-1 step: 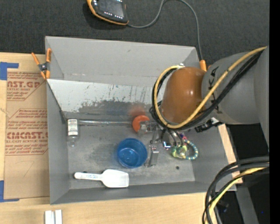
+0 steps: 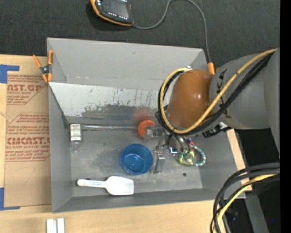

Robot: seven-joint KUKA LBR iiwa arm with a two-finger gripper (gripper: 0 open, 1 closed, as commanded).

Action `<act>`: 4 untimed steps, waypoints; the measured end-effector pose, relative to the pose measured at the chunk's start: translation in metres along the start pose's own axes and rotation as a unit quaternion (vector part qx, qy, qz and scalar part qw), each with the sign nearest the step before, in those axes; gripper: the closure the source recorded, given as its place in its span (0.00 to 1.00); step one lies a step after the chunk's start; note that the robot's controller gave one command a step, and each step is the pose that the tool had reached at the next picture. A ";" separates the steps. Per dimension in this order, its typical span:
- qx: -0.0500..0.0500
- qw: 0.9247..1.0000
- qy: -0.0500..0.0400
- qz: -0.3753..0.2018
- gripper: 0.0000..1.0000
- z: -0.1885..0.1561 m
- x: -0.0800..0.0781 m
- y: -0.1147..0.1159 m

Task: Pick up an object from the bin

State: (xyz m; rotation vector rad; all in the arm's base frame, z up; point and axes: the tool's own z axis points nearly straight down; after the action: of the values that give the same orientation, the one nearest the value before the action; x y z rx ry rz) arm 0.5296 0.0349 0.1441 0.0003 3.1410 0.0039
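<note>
While hanging low in the grey bin (image 2: 91,150), holds nothing between the 2 wide-open fingers (image 2: 159,163) of the gripper (image 2: 158,146), maybe to fit round the blue cup (image 2: 136,159) just beside 1 finger.

The bin (image 2: 113,59) holds five things: one blue bowl (image 2: 136,159), one white scoop (image 2: 107,185), one clear small bottle (image 2: 75,134), one orange-red piece (image 2: 145,127), one green beaded ring (image 2: 192,157).

White scoop (image 2: 107,185) laid by the near wall of the bin (image 2: 122,63), clear vial (image 2: 75,133) by its left wall, black-and-orange device (image 2: 112,10) beyond it.
</note>
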 end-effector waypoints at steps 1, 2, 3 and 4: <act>0.000 0.999 -0.002 -0.039 0.00 0.048 0.035 0.012; -0.001 0.997 -0.001 -0.073 1.00 0.072 0.045 0.004; -0.001 0.997 -0.001 -0.073 1.00 0.072 0.045 0.004; -0.001 0.999 -0.001 -0.044 1.00 0.073 0.044 0.010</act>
State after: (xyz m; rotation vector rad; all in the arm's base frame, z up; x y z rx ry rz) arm 0.4857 0.0448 0.0716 -0.1381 3.1368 0.0064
